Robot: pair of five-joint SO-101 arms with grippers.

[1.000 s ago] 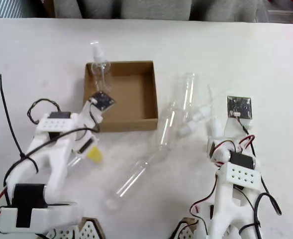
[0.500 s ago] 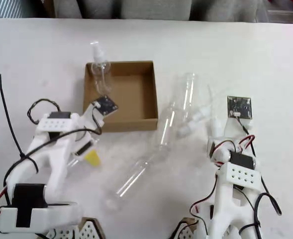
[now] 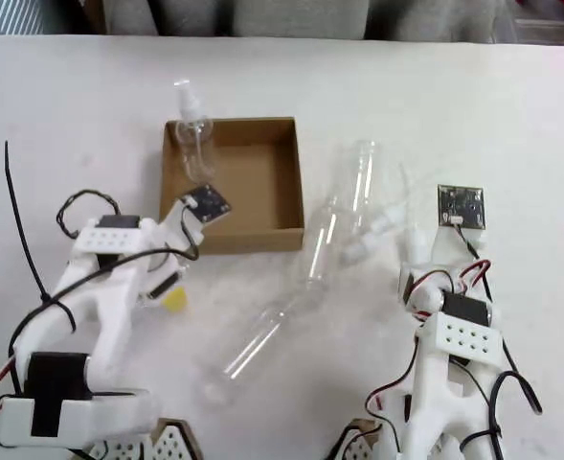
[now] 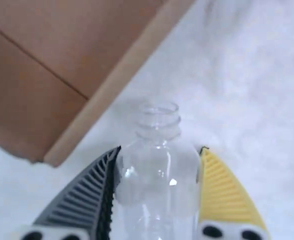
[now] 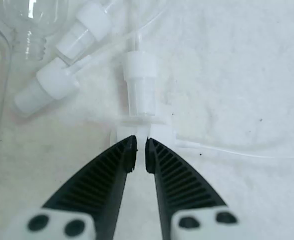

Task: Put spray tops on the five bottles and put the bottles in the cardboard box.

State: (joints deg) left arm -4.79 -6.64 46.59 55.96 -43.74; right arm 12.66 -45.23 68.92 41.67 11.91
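White table (image 3: 511,115) carried everything, with the box (image 3: 291,182) left of its middle. My left gripper (image 4: 159,150) was clamped on an uncapped bottle (image 4: 159,130), just off the box's near wall, toward the table's left edge. I judged it light, thin-walled and slick, stiff enough but likely to dent under a hard squeeze, so the body below the shoulder, where the pads sat, looked the right hold. Its long axis ran straight out between the jaws, open neck aimed at that near wall. My right gripper (image 5: 137,145), toward the table's right edge, had its jaws almost together and held nothing; beyond them lay a spray top (image 5: 139,85), whose axis pointed away from the jaws. That small, hard piece should tolerate a firm pinch.
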